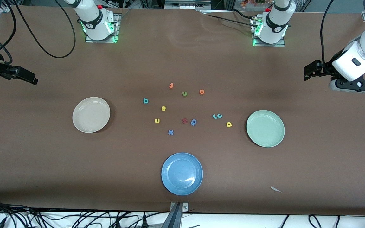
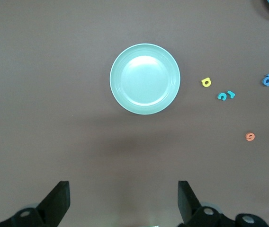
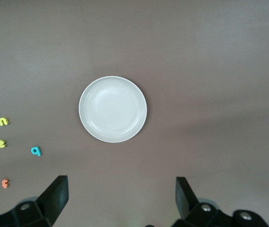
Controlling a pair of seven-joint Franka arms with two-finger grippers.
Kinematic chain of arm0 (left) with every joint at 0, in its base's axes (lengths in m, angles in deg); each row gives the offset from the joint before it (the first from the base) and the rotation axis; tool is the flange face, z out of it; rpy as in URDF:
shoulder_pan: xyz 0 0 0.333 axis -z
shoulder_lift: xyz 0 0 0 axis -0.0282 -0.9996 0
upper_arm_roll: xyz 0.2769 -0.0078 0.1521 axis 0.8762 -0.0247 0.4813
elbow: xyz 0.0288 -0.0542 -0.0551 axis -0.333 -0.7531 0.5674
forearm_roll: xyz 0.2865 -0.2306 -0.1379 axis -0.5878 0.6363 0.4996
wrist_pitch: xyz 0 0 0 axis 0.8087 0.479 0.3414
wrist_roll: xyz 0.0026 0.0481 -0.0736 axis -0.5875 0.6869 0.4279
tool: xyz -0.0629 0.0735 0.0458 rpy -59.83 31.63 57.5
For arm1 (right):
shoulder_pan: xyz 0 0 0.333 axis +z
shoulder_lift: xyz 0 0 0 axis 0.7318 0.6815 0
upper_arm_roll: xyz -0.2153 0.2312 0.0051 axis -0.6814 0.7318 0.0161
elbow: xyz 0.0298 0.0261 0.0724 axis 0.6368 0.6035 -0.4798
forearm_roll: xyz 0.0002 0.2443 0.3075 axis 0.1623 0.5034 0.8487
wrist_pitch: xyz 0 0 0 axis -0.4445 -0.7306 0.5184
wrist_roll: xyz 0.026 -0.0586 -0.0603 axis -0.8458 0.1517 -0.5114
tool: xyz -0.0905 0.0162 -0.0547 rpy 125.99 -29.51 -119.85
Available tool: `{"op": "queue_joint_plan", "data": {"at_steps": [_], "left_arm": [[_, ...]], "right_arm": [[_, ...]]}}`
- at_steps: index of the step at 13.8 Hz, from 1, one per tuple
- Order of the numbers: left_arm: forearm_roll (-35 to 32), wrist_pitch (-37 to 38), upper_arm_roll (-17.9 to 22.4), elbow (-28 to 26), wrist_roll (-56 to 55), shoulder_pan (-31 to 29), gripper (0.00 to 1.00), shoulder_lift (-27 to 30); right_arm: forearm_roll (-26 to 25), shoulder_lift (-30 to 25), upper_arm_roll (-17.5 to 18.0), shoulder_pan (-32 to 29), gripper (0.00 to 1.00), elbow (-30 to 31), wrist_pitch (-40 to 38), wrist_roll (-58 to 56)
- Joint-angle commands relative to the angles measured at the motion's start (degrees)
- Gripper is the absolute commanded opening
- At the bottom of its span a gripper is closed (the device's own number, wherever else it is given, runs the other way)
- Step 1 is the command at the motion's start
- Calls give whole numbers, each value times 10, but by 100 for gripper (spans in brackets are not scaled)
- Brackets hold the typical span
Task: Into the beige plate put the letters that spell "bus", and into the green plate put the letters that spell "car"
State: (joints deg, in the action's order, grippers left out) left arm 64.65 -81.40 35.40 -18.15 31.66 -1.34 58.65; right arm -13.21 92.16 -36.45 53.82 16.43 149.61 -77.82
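- Letters for "bus" are lying loose on the bench between the plates: teal "b", yellow "s" and yellow "u", toward the beige plate, which is sitting empty toward the right arm's end.
- Letters for "car" are lying nearer the green plate: teal "r" and teal "c" are touching, with yellow "a" just beside them and nearer the front camera.
- Other letters are mixed in: an orange "t", an olive "u", an orange "e", a red letter too small to read, a blue "a"-like letter and a blue "x".
- A blue plate is sitting nearest the front camera; the left wrist view is cutting it off to a sliver at its edge.
- The right gripper is hanging over the bench edge at its arm's end, partly cut off in the front view; its fingers are standing spread wide and holding nothing.
- The left gripper is hanging over the opposite end, fingers likewise spread and empty.
- The right wrist view is showing only the beige plate and four letters; the left wrist view is showing the green plate and the "car" group, not the "bus" letters.
- A small white scrap is showing only in the front view.
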Motion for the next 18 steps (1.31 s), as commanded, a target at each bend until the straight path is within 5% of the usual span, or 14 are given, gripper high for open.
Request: {"op": "queue_joint_plan", "data": {"at_steps": [1,18], "left_arm": [[-1,9,0,20,12,-3,100,-9],[-1,-1,0,20,11,-3,100,-9]], "right_arm": [[3,-4,1,-4,100,3,-2,-8],[4,-4,1,-4,100,2,-2,-8]]}}
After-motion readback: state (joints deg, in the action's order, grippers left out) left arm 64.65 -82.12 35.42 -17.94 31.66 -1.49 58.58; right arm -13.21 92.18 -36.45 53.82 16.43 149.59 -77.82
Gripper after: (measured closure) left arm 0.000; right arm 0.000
